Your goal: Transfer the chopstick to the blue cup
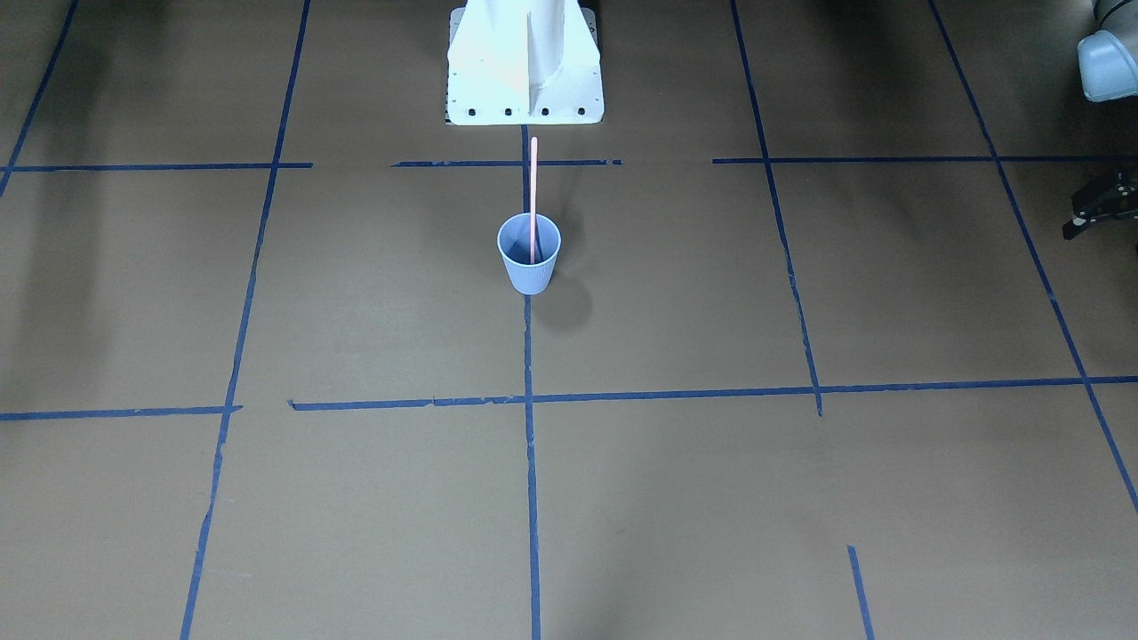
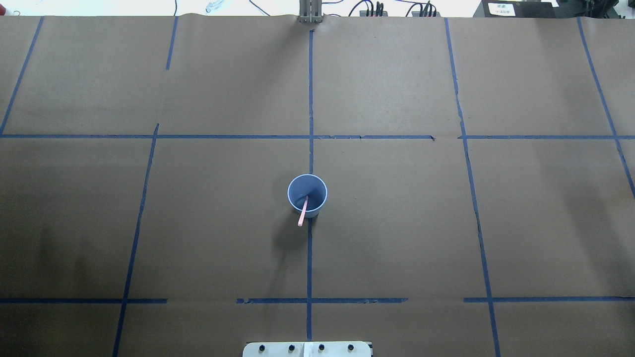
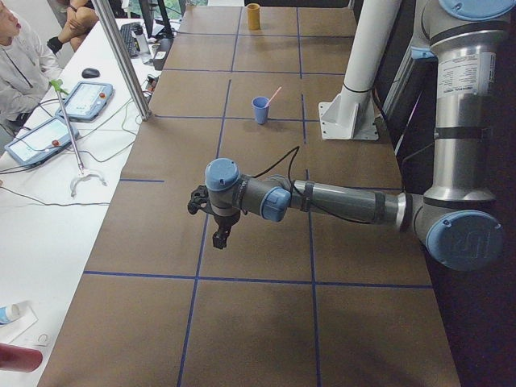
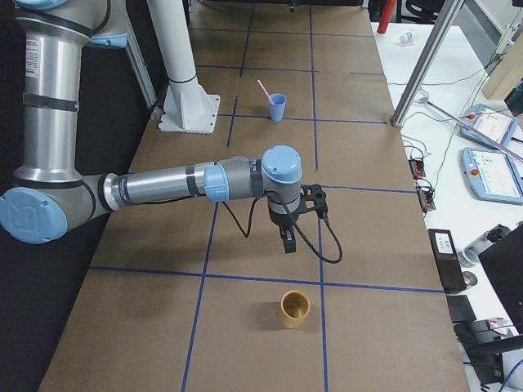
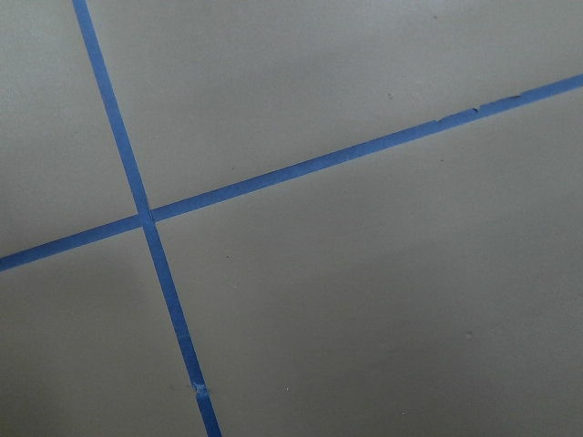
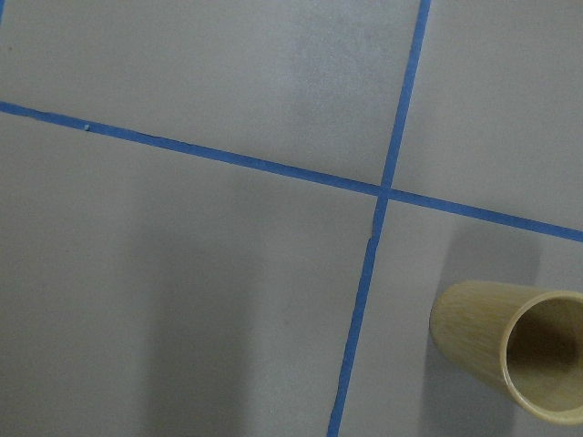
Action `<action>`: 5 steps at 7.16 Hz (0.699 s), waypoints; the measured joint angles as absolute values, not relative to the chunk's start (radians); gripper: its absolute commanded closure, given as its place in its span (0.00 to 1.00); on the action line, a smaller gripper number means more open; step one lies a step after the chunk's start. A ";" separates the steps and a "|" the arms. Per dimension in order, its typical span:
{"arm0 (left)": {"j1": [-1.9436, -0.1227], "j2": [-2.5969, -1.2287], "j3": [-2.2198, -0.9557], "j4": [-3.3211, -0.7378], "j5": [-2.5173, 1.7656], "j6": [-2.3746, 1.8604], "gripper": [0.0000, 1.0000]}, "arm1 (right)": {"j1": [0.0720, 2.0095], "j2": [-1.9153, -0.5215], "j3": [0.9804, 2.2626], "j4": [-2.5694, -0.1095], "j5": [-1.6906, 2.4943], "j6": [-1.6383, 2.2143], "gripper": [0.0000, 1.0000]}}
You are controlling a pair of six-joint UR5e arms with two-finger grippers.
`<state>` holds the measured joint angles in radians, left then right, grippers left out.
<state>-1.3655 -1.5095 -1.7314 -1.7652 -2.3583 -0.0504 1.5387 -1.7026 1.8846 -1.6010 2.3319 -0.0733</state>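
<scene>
The blue cup [image 1: 529,267] stands upright at the table's middle, on the centre tape line, also in the overhead view [image 2: 316,189]. One pale-pink chopstick [image 1: 533,191] stands in it, leaning on the rim toward the robot's base [image 2: 302,215]. My left gripper [image 3: 219,235] hangs fingers-down over bare table far from the cup; part of it shows at the front view's right edge [image 1: 1098,209]. My right gripper [image 4: 286,238] hangs over the table at the other end. Both look empty; I cannot tell whether they are open or shut.
A tan bamboo cup [image 4: 295,308] stands near my right gripper, also in the right wrist view [image 6: 510,360]. The white robot base [image 1: 524,67] is behind the blue cup. Blue tape lines cross the brown table. Operators' tablets [image 3: 81,101] and cables lie on a side table.
</scene>
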 measured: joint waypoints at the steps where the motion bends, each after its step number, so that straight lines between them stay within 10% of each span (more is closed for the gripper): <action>1: -1.382 -1.514 -1.731 -1.730 -2.359 -0.050 0.00 | 1.539 -1.701 1.860 -1.600 2.336 -0.073 0.00; 5: -1.505 -1.572 -1.751 -1.464 -2.356 0.093 0.00 | 1.534 -1.686 1.809 -1.606 2.348 -0.073 0.00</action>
